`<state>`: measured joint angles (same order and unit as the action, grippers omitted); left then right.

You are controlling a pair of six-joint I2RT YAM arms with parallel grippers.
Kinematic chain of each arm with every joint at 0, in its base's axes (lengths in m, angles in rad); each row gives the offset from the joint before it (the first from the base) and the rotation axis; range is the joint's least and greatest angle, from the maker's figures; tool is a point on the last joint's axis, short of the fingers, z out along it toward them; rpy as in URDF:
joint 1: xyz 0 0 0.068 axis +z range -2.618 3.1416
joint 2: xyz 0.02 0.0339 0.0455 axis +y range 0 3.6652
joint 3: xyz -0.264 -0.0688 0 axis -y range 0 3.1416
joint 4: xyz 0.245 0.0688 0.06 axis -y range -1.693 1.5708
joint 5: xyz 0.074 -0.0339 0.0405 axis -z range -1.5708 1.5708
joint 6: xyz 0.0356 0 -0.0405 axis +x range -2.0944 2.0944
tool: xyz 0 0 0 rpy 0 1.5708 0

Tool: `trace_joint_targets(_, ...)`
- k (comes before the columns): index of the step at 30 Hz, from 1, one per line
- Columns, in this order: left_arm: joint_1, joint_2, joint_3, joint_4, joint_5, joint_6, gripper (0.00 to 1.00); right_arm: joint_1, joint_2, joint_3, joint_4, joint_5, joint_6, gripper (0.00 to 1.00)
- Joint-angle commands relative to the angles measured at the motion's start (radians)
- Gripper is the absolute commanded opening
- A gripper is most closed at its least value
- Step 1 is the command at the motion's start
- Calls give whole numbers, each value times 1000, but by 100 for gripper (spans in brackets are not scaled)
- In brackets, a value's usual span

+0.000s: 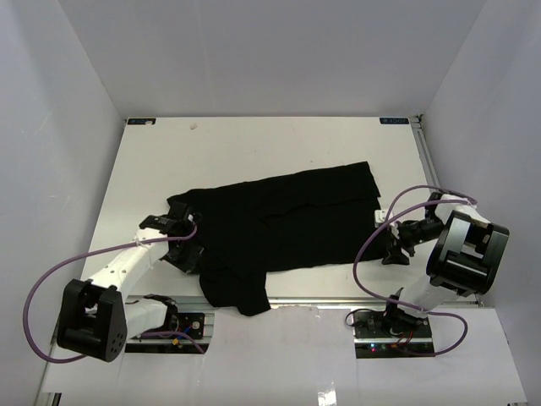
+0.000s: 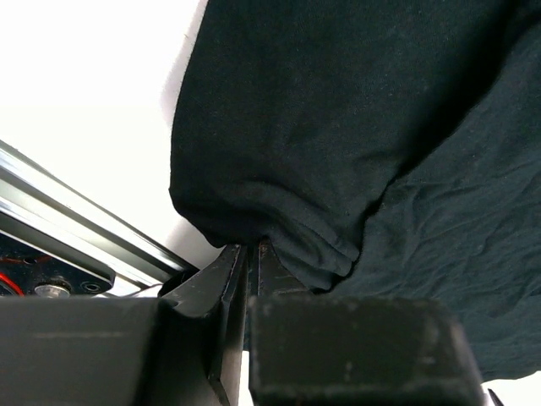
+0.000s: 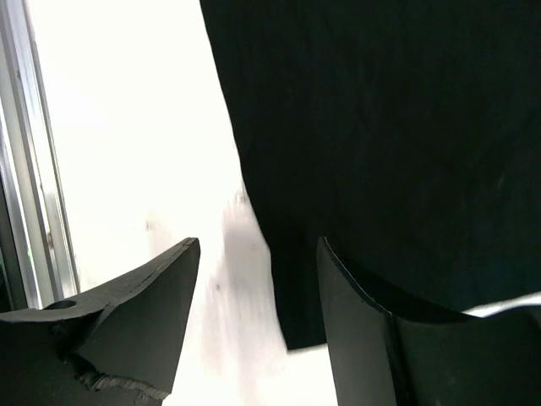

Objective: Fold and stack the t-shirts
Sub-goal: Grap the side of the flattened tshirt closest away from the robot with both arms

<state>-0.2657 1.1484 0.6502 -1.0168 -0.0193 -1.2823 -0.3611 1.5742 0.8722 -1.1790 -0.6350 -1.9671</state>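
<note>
A black t-shirt (image 1: 287, 224) lies spread and rumpled across the middle of the white table, one part hanging toward the near edge. My left gripper (image 1: 188, 243) is at the shirt's left edge. In the left wrist view its jaws (image 2: 251, 250) are pressed together on a bunched fold of the t-shirt (image 2: 338, 127). At the shirt's right edge my right gripper (image 1: 390, 243) stands open. In the right wrist view its fingers (image 3: 161, 288) straddle the lower corner of the t-shirt (image 3: 389, 127), with bare table under the left finger.
An aluminium rail (image 2: 76, 245) runs along the table's near edge, and a rail (image 3: 34, 169) also shows at the left of the right wrist view. White walls close in the table (image 1: 254, 144) on three sides. Purple cables (image 1: 34, 296) loop off both arms.
</note>
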Motion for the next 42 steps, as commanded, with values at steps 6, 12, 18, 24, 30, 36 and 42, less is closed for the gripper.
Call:
trace_joint_targets(6,20,-41,-17,0,-8,6,9,-82,33,10,48,112,-227,62)
trace_joint_targets(12,25,-50,-23,3,-2,9,9,-82,63,-1,120,127,-216,60)
trace_joint_targets(18,23,-55,-26,3,4,6,9,-82,61,-36,173,124,-203,60)
trace_joint_targets(24,26,-65,-27,3,16,1,9,-82,24,-177,304,185,-233,38)
trace_joint_targets(30,26,-79,-1,-11,18,18,8,-108,3,-147,276,150,-211,6)
trace_joint_targets(36,26,-111,92,-58,18,63,8,-190,0,156,-22,-14,-227,6)
trace_joint_targets(42,28,-113,193,-104,18,80,8,-187,20,309,-76,-190,-156,6)
